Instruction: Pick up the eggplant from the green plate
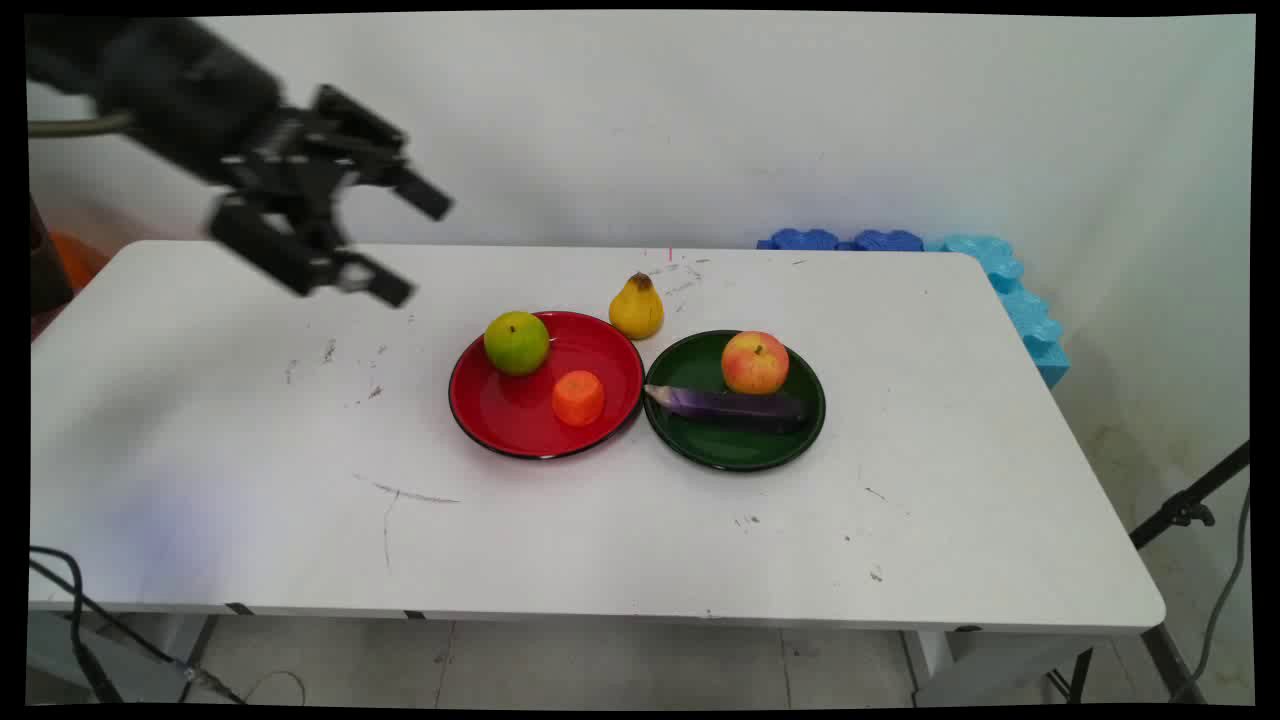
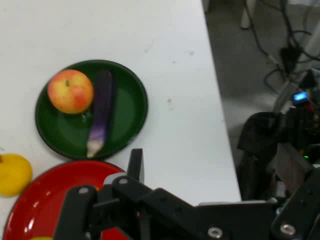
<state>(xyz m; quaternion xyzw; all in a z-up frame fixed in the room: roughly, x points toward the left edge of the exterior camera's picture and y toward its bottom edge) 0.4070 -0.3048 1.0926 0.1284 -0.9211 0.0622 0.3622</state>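
Hovering above the table [image 1: 250, 480] at about 10 o'clock from the red plate [image 1: 520, 425], your gripper [image 1: 405, 245] holds nothing, fingers spread apart. Nearest it, the green apple [image 1: 516, 342] sits at the plate's 10 o'clock, round and glossy, the orange piece [image 1: 578, 397] at 4.

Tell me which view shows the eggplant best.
Hand view: the eggplant fills more of the picture, whole, lying beside the apple on the green plate. Main view shows it whole too, but smaller, across the plate in front of the apple.
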